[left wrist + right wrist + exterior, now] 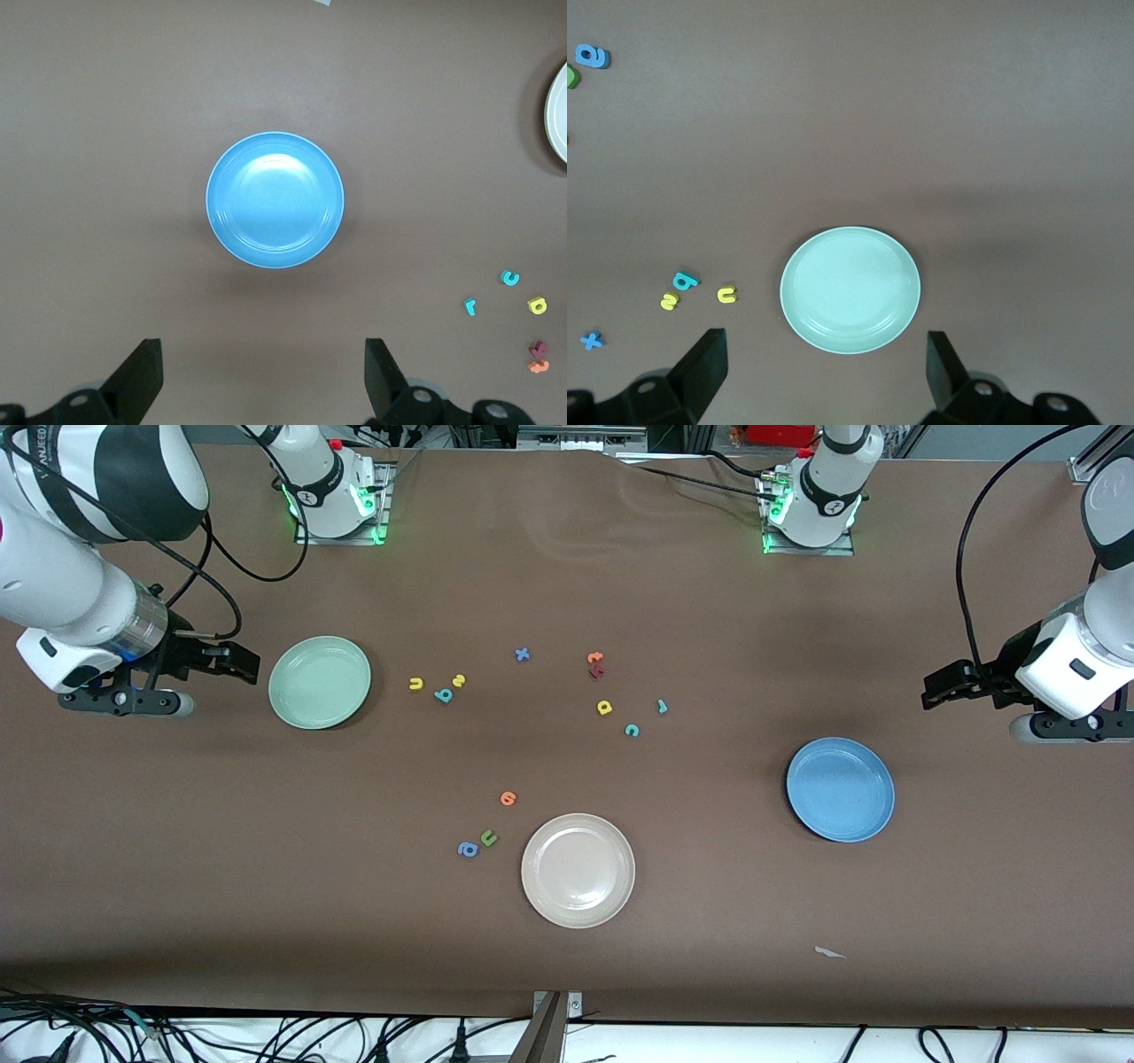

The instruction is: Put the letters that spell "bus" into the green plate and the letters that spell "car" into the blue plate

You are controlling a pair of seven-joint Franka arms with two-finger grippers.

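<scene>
Across the brown counter nothing's been sorted yet, so the whole job is still ahead. Using the beige plate as the landmark: the green plate sits farther from the camera than it, toward the right arm's end, and it's bare. The blue plate sits toward the left arm's end, a bit farther back than the beige one, bare too.

Both arms look like they're just waiting. Right hand hangs just beside the green plate, fingers spread wide, holding nothing. Left hand hangs out past the blue plate at its own end, also wide open and empty.

Letters, all farther back than the beige plate: yellow u, teal b and yellow s huddle near the green plate. Yellow a, teal c and teal r sit mid-counter. Six picks left, I'd say.
</scene>
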